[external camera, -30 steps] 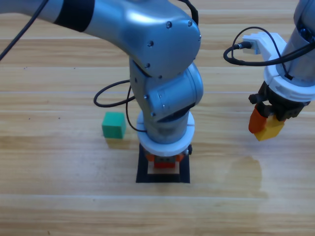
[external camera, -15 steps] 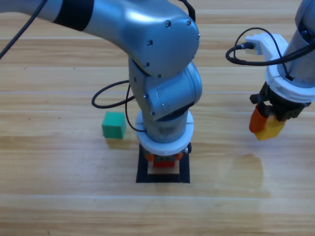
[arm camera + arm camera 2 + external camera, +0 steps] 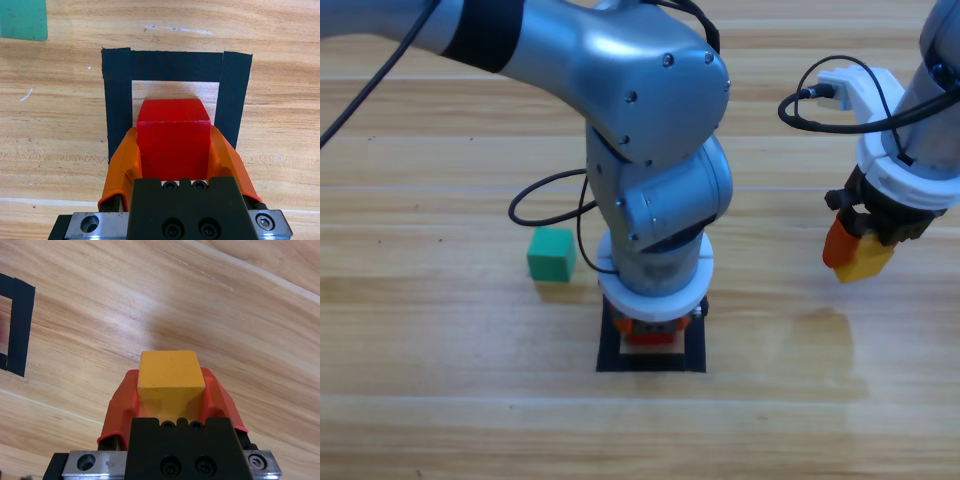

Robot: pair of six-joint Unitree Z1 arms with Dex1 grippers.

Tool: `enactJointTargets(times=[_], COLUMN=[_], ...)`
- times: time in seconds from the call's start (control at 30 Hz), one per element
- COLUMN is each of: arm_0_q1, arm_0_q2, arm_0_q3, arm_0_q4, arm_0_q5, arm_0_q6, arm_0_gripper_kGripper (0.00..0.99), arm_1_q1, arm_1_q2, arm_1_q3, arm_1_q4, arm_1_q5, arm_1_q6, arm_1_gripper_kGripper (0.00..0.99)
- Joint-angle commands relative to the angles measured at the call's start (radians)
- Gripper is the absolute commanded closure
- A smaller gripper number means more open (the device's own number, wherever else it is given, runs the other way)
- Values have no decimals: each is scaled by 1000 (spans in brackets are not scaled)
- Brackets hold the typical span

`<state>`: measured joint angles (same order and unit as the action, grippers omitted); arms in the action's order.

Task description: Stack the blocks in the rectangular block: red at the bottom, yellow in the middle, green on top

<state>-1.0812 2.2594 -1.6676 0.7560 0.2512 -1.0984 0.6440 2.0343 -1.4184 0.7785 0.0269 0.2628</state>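
Observation:
The red cube [image 3: 172, 135] sits between the orange jaws of my left gripper [image 3: 172, 150], which is shut on it over the hollow centre of the black tape square [image 3: 175, 65]. From above, the left gripper [image 3: 651, 336] hides the back part of the square [image 3: 610, 360]. I cannot tell whether the red cube touches the table. The green cube [image 3: 551, 253] lies on the wood just left of the square. At the right, my right gripper [image 3: 860, 258] hangs above the table, shut on the yellow cube [image 3: 170, 371].
The left arm's bulky grey body [image 3: 650, 150] covers the table's middle. Black cables [image 3: 545, 195] loop beside it. Bare wood lies between the square and the right gripper, and along the front edge.
The left arm has shifted slightly over the tape square, with the red cube still in its jaws. The right gripper with the yellow cube has barely moved.

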Motion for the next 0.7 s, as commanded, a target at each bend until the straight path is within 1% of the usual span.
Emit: enactJointTargets(times=[0.03,0.07,0.17,0.23,0.43,0.5,0.53,0.67,0.7], arm_0_q1=[7,6,0,0,-2,0,0,0,0], arm_0_q2=[75,75,75,74,52,43,40,12,-1], arm_0_q3=[-12,-14,-29,-43,-66,-103,-143,-380,-417], arm_0_q4=[-7,-7,-3,8,42,74,114,362,405], arm_0_q5=[0,0,3,5,8,8,13,54,62], arm_0_q6=[-8,-8,-6,-5,2,9,9,11,12], arm_0_gripper_kGripper=[326,229,17,0,0,0,0,0,0], arm_1_q1=[-30,-30,-30,-30,-30,-30,-29,-23,-20], arm_1_q2=[-34,-34,-37,-36,-45,-52,-59,-86,-94], arm_1_q3=[46,46,46,46,49,49,50,58,59], arm_1_q4=[-30,-30,-30,-30,-30,-25,-22,-13,-12], arm_1_q5=[7,7,7,5,7,2,-4,-7,-7], arm_1_q6=[-4,-4,-1,1,21,23,26,58,70], arm_1_gripper_kGripper=[884,884,884,884,884,884,884,884,884])
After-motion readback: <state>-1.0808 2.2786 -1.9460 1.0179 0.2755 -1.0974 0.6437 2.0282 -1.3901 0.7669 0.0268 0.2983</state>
